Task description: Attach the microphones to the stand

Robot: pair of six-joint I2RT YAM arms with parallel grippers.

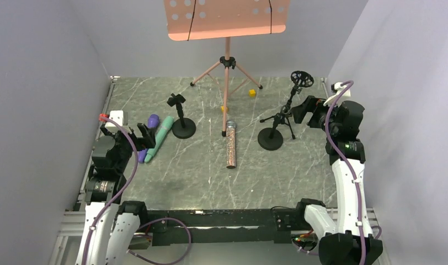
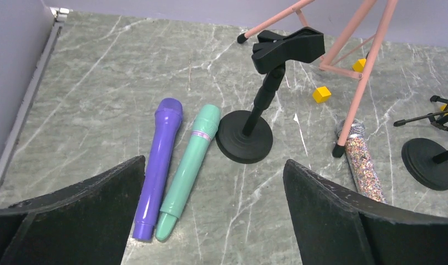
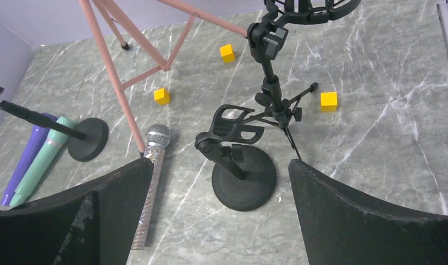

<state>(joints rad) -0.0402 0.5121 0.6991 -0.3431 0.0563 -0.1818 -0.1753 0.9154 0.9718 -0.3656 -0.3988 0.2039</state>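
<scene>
Left gripper (image 2: 213, 163): jaws spread wide and holding nothing. It hangs over the left side of the grey marbled surface (image 1: 183, 176).

Right gripper (image 3: 220, 162): jaws also wide apart and holding nothing, at the right side of the surface.

We note that all three microphones lie flat on the surface.
- The purple microphone (image 2: 158, 165) and the mint-green microphone (image 2: 190, 168) lie side by side at the left. They run parallel and are touching or very nearly so, with their heads toward the far wall.
- The mint-green head sits just beside the round base of the left clip stand (image 2: 245, 139). That stand is upright, with its clip at the top.
- The glittery microphone (image 2: 364, 168) lies alone near the middle of the surface. Its silver mesh head points away from the arms and sits just beside one foot of the pink music stand (image 1: 227, 22).

On the right we see a second round-base clip stand (image 3: 244, 178), upright with its clip tilted. Right behind it is a small tripod stand (image 3: 272, 83) with a ring mount on top. The legs of the tripod stand reach close to the round base.

Three yellow cubes lie toward the back: one (image 3: 162, 96) near the music stand legs, one (image 3: 228, 53) farther back, and one (image 3: 329, 101) right of the tripod.
</scene>
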